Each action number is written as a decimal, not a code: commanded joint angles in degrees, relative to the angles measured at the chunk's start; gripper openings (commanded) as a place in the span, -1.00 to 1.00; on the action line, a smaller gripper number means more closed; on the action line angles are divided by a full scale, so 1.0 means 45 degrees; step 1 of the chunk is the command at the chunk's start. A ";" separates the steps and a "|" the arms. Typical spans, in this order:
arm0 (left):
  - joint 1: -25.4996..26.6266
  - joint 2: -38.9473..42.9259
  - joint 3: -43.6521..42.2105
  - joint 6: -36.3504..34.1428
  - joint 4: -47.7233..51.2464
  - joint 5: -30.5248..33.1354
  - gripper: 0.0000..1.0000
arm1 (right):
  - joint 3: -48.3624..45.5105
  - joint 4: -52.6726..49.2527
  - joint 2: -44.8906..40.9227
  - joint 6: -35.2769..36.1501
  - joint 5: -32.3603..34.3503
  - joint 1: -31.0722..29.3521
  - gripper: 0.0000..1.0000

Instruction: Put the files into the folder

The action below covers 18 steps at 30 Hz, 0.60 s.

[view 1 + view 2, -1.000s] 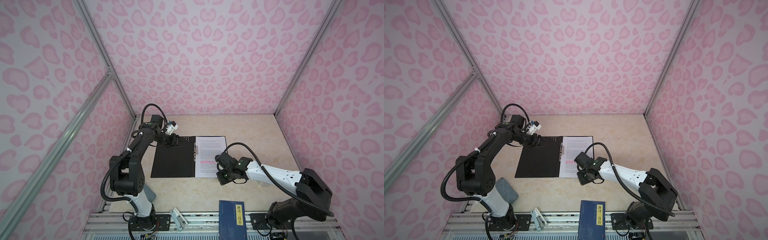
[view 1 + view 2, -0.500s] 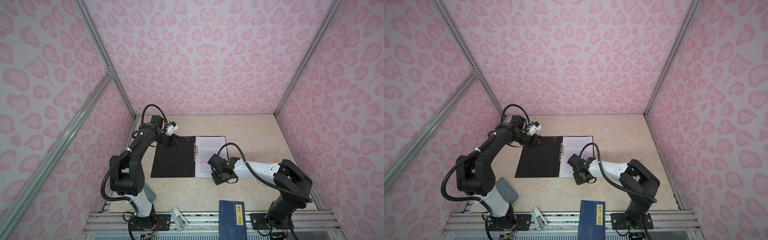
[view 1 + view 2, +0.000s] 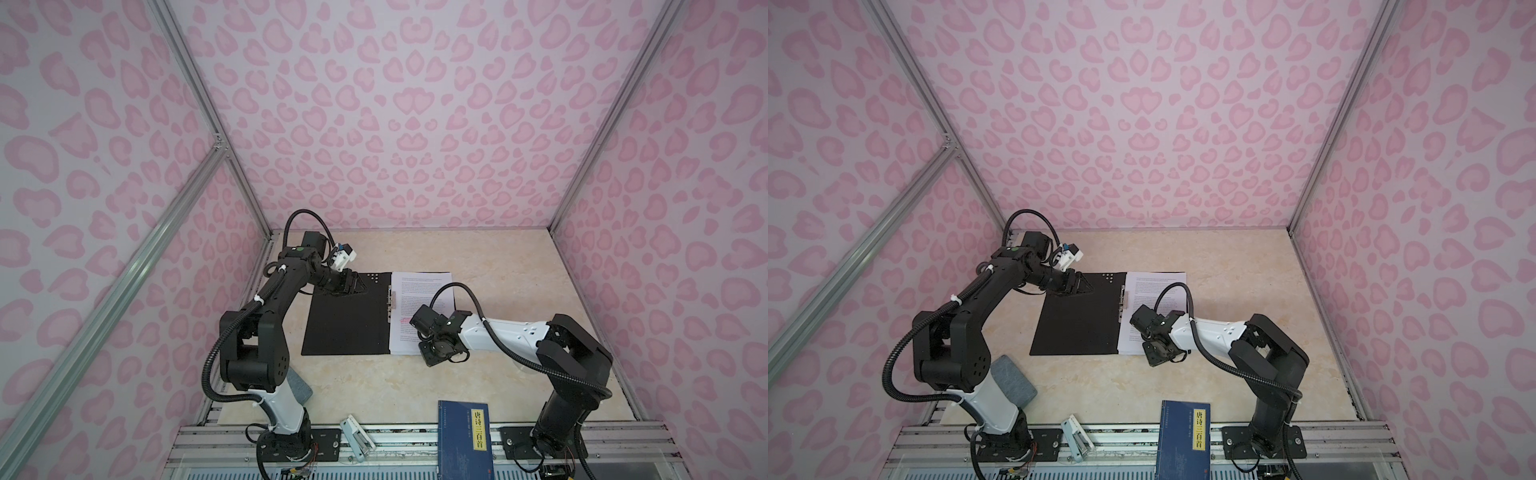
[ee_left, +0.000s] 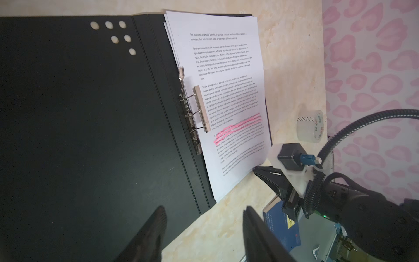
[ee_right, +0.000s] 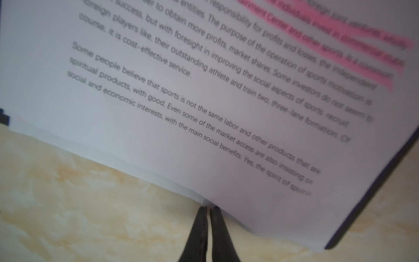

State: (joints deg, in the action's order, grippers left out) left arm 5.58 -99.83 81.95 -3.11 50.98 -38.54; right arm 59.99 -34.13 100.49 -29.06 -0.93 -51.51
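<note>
Nearest to you, item one: the book (image 3: 465, 440), dark blue with a yellow title strip, is lying across the near edge of the table (image 3: 374, 386).

Item two: a stapler (image 3: 357, 438) is sitting on the rail just left of the book. A grey pad (image 3: 1013, 380) is lying behind the left arm's base.

Item three: your right gripper (image 5: 208, 207) is reaching low over the table with its jaws together. The tips are meeting the near edge of the files (image 3: 419, 291). You cannot tell whether a sheet is pinched between them.

Item four: a tape (image 4: 311, 127) roll is standing near the right wall, apart from the files.

Item five: the files are lying as a white stack, some lines marked pink, inside the folder (image 3: 345, 320) on its right half. The folder is lying open and flat at mid-table, black inside facing up. Its metal clip (image 4: 201, 108) is standing over the stack's spine-side margin.

Item six, farthest: your left gripper (image 4: 204, 208) is hovering over the folder's left half near the pale dots (image 4: 113, 34). Its jaws are standing apart over the black cover, gripping nothing.
</note>
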 commanded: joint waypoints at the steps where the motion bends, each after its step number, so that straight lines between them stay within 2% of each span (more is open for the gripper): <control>1: -0.0011 -0.0004 -0.0048 -0.0206 -0.0040 -0.0126 0.15 | -0.0199 -0.0228 -0.0047 0.0084 0.0099 -0.0087 -0.79; 6: -0.0013 0.0070 0.0069 -0.0264 -0.0079 -0.0028 0.15 | -0.0128 -0.0627 -0.0768 0.0156 0.0034 -0.0244 -0.77; 9: 0.0019 0.0095 0.0109 -0.0734 -0.0013 0.0128 0.14 | 0.0707 -0.1292 -0.1431 0.0513 0.0245 0.0090 -0.75; 14: 0.0674 0.0535 -0.0204 -0.2565 0.0349 0.1539 0.14 | 0.2978 -0.1593 -0.1371 0.1860 -0.0516 0.2269 -0.72; 18: 0.1943 0.1330 -0.1451 -0.4601 0.0618 0.3015 0.21 | 0.5426 -0.1410 0.0228 0.2927 -0.1878 0.4277 -0.72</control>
State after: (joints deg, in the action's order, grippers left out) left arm 11.90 -95.57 78.00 -14.92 51.03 -30.72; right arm 80.60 -40.18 98.21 -20.71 -4.62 -35.68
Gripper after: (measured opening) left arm 0.597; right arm 0.143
